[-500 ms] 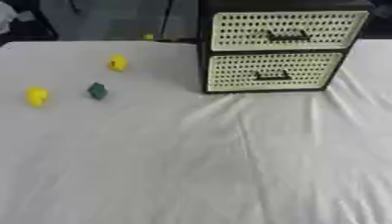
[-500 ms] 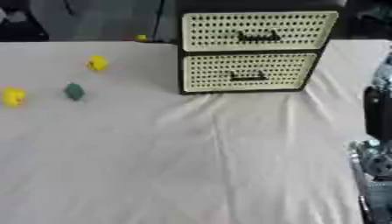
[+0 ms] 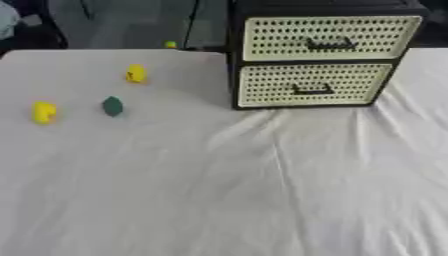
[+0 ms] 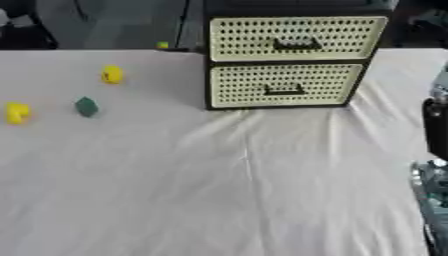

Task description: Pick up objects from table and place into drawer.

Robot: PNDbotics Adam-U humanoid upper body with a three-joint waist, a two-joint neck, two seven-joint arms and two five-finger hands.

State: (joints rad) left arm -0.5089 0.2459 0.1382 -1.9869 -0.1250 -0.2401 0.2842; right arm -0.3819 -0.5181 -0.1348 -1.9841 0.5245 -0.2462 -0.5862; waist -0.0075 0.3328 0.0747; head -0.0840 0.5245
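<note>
A black drawer unit point(image 3: 320, 60) with two cream perforated drawers stands at the back of the white-clothed table point(image 3: 227, 190); both drawers are shut. To its left lie a yellow object point(image 3: 136, 73), a dark green object point(image 3: 112, 106) and a second yellow object point(image 3: 44, 112) nearer the left edge. Part of my right arm point(image 4: 435, 131) shows at the right edge of the right eye view, far from all of them. What is below it is silver-grey, and I cannot make the hand out. My left hand shows in neither view.
A tiny yellow thing point(image 3: 171, 44) sits at the table's far edge, left of the drawer unit. Dark furniture stands behind the table. The cloth is wrinkled in front of the drawers.
</note>
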